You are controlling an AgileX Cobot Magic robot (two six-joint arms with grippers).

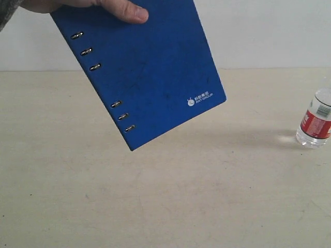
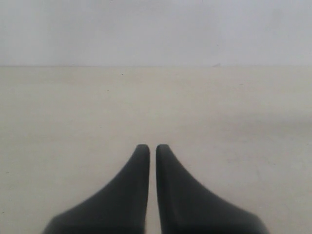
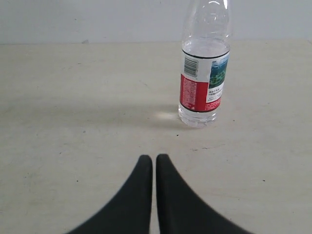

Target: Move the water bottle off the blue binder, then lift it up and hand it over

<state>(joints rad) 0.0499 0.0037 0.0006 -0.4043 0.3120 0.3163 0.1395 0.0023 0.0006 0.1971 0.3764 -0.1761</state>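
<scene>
A person's hand point(image 1: 121, 9) holds the blue binder point(image 1: 150, 67) tilted in the air over the table, ring slots toward the left and a white logo near its lower right corner. The water bottle point(image 1: 315, 121) stands upright on the table at the far right, its cap cut off by the frame edge. In the right wrist view the water bottle point(image 3: 204, 73) stands ahead of my right gripper point(image 3: 154, 158), which is shut and empty. My left gripper point(image 2: 152, 147) is shut too, with only bare table ahead. Neither gripper shows in the exterior view.
The beige table point(image 1: 165, 196) meets a white wall point(image 1: 269, 31) at the back. The bottle casts a shadow on the table to its left.
</scene>
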